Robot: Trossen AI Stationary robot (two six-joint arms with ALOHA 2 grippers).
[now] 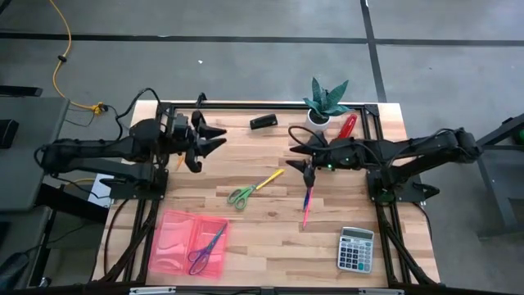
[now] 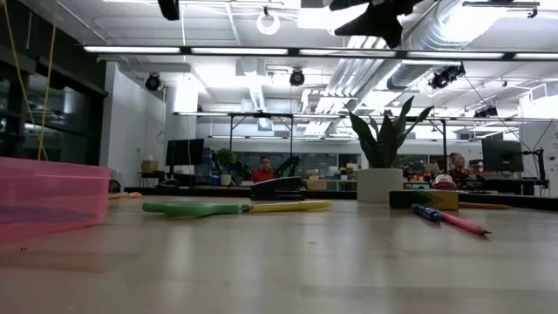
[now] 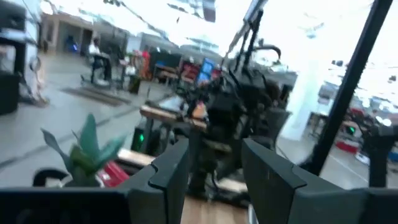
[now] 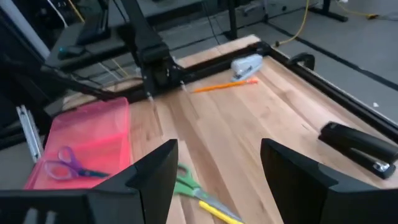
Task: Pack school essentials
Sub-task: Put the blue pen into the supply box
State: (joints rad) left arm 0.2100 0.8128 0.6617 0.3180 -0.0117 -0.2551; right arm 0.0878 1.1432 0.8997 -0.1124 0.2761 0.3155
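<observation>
My right gripper (image 1: 309,170) hangs with fingers spread, empty, green scissors (image 1: 242,195) just ahead on the worktop (image 1: 270,238) (pencils (image 1: 307,203) lie right below it). Purple scissors (image 1: 206,248) sit in the pink tray (image 1: 168,238). Left gripper (image 1: 214,138) is open too, up near the far edge.

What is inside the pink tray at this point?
Only the purple-handled scissors lie in the pink tray, toward its right side. The tray is translucent and open, so nothing is covered there.

Premises: open-plan robotics lab or workshop. Evidence: exposed ceiling ducting (image 2: 488,22), strip lighting, rows of workstations with monitors (image 2: 501,155), seated persons (image 2: 264,170), concrete floor (image 1: 246,70), wooden counter (image 1: 270,229).
</observation>
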